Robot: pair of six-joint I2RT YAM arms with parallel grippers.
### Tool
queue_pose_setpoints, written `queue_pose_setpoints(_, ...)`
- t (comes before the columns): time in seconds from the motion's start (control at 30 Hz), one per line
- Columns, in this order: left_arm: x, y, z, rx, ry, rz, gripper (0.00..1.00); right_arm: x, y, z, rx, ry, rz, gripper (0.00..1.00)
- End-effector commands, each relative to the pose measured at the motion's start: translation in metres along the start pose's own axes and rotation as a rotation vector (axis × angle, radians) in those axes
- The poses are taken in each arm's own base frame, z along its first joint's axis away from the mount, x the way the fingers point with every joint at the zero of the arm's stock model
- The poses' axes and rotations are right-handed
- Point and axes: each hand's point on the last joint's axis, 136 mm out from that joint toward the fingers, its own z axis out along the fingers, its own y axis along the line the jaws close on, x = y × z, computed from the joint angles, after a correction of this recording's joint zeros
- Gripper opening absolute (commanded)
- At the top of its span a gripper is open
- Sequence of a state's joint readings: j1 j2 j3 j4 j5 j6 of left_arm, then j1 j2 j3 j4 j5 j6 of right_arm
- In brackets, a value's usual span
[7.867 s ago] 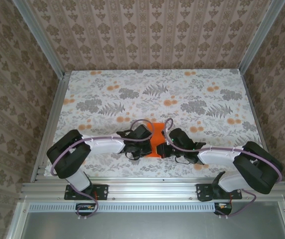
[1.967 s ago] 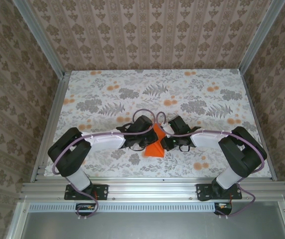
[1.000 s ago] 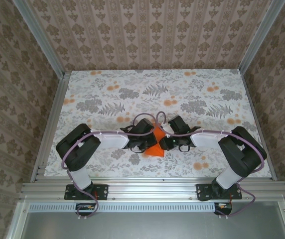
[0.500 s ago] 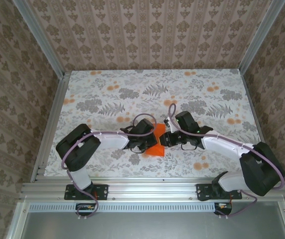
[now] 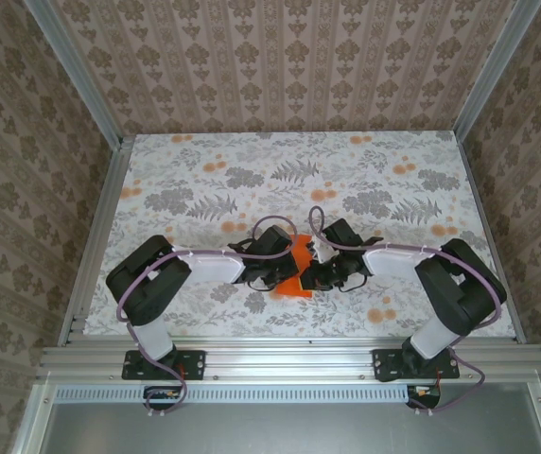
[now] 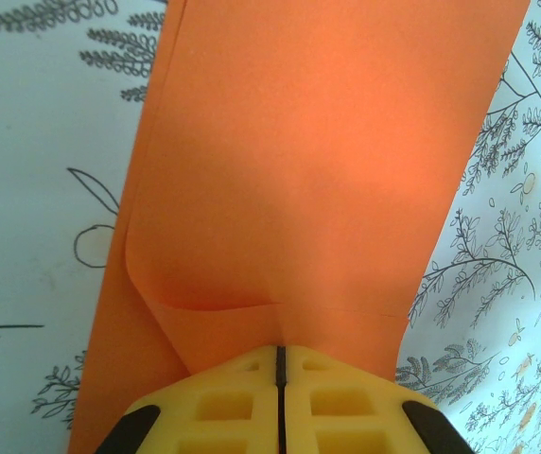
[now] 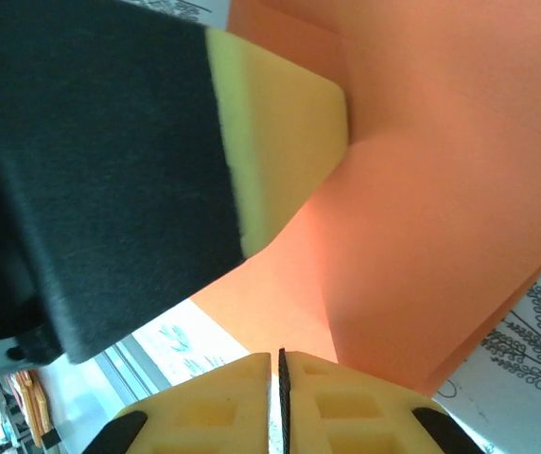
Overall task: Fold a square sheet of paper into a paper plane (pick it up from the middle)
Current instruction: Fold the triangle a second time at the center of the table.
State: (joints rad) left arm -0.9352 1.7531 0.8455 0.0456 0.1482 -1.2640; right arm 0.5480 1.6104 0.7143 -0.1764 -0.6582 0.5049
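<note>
The orange sheet of paper [image 5: 295, 283] sits between both grippers near the table's front middle, partly folded and lifted off the cloth. In the left wrist view the paper [image 6: 318, 161] shows a crease and a doubled left edge, and my left gripper [image 6: 278, 348] is shut on its near edge. In the right wrist view the paper [image 7: 441, 189] bends upward, and my right gripper [image 7: 276, 356] is shut with the paper's lower corner at its tips. The left gripper's yellow pad [image 7: 270, 142] presses the paper from the upper left. From above, the left gripper [image 5: 286, 267] and right gripper [image 5: 314, 274] almost touch.
The table [image 5: 204, 189] wears a grey floral cloth with pale orange blotches. Aluminium rails [image 5: 280, 352] run along the near edge, and patterned walls close in the sides and back. Purple cables [image 5: 272, 223] loop above both wrists.
The right arm swung its elbow out half a second ago and has folded back in, keeping its gripper at the paper. The left arm holds still with the paper.
</note>
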Motion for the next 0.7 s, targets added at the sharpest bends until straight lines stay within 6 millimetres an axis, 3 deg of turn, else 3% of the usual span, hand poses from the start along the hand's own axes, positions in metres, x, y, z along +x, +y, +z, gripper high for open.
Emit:
queue_pose_setpoints(0.0, 0.011, 0.039, 0.002, -0.137, 0.020, -0.007, 0.09, 0.006, -0.009, 0.003, 0.049, 0.056, 0.027, 0.13)
queue_pose_setpoints(0.33, 0.011, 0.042, 0.001, -0.153, 0.021, -0.006, 0.09, 0.024, -0.034, 0.011, 0.121, 0.128, 0.057, 0.15)
queue_pose_setpoints(0.67, 0.012, 0.046, 0.002, -0.163, 0.023, -0.009, 0.08, 0.038, -0.033, 0.002, 0.131, 0.163, 0.050, 0.16)
